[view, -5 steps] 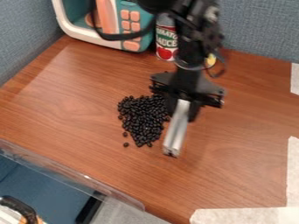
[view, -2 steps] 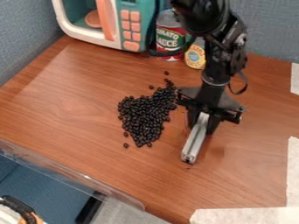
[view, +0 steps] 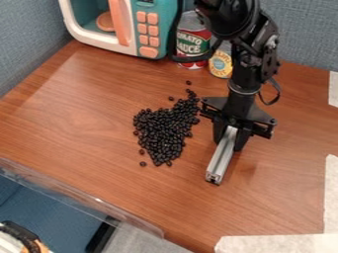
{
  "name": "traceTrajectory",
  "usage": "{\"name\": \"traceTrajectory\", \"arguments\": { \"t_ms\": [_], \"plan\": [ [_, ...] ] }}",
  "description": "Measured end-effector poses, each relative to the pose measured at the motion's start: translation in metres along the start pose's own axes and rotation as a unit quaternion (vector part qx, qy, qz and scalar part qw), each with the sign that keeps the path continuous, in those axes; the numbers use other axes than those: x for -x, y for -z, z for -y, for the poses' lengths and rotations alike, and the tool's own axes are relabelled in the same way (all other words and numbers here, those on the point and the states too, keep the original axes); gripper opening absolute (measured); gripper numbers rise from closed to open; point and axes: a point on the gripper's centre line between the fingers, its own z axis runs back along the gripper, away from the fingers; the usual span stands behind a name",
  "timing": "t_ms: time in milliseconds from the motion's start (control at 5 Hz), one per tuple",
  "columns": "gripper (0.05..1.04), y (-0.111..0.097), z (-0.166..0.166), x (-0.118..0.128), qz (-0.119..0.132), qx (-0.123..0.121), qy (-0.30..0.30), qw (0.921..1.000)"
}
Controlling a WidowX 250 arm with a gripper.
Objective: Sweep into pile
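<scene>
Broadly, a brown wood-grain tabletop (view: 86, 118) is seen from above at a slant, backed by blue fabric partitions (view: 304, 29) at the far side and far left. From the far side, right of centre, the black robot arm (view: 254, 52) is extended over the table. At the far left, a toy microwave (view: 99, 40) is placed, teal and white, with peach buttons and a peach door handle. White sheets are laid along the right edge (view: 331, 197) and at the near right (view: 277, 244).

Right of centre, the black gripper (view: 231, 140) is pointed down, and a silver metal bar (view: 221, 160) is pinched between its two fingers. The bar is slanted, its free end directed toward the near side and slightly left. Left of the bar, near the middle of the table, the black beans (view: 160, 134) are gathered in a loose heap, narrowed toward the near side and trailed out toward the far right, beside the gripper. A gap is left between the heap and the bar.

Behind the beans, a red-labelled can (view: 192, 44) is stood upright beside the microwave, with a smaller yellow-labelled container (view: 221, 64) to its right. Single beans are scattered past the heap's far (view: 189, 83) and near (view: 143, 164) ends.
</scene>
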Motion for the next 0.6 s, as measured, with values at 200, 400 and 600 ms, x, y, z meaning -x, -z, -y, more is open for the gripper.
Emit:
{"name": "traceTrajectory", "arguments": {
  "t_ms": [200, 400, 600],
  "plan": [
    [0.758, 0.002, 0.000, -0.001, 0.002, 0.008, 0.009, 0.9999],
    [0.993, -0.018, 0.000, -0.001, 0.014, 0.009, 0.021, 0.9996],
    [1.004, -0.050, -0.001, -0.004, 0.035, 0.014, 0.031, 0.9988]
  ]
}}
